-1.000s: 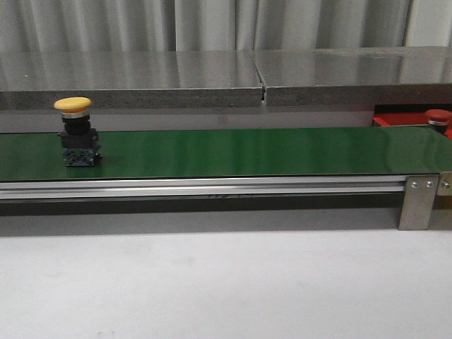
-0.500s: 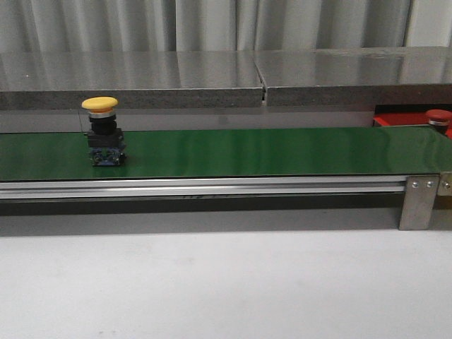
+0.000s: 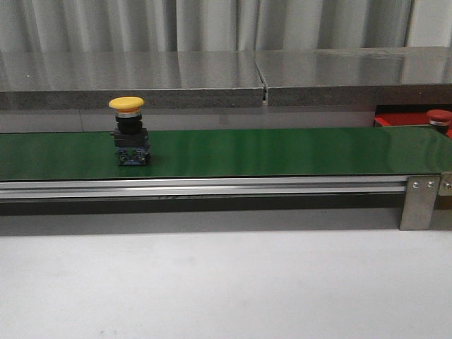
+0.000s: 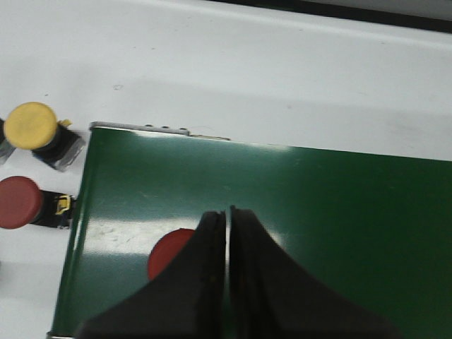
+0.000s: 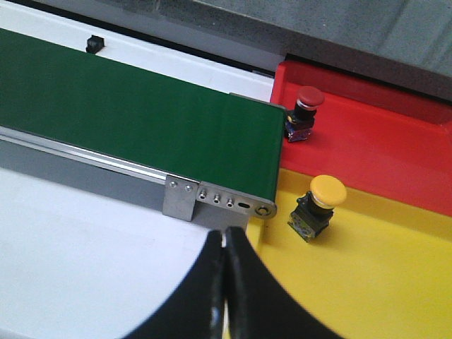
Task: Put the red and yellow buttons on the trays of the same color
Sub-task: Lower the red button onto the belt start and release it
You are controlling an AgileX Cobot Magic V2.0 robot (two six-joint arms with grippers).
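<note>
A yellow button (image 3: 129,131) stands upright on the green belt (image 3: 282,152), left of the middle. A red button (image 3: 438,117) stands on the red tray (image 3: 395,119) at the far right. In the right wrist view the red tray (image 5: 367,138) holds a red button (image 5: 305,111), and the yellow tray (image 5: 381,282) holds a yellow button (image 5: 319,205). My right gripper (image 5: 224,234) is shut and empty near the belt's end. My left gripper (image 4: 227,213) is shut and empty above the belt, with a red button (image 4: 168,253) partly hidden behind its finger.
In the left wrist view a yellow button (image 4: 35,131) and a red button (image 4: 21,205) lie on the white table beside the belt's end. A grey steel shelf (image 3: 212,74) runs behind the belt. A metal bracket (image 3: 418,201) holds the belt's rail.
The yellow button has moved to the right along the belt, still upright. Nothing else in the front view has moved.
</note>
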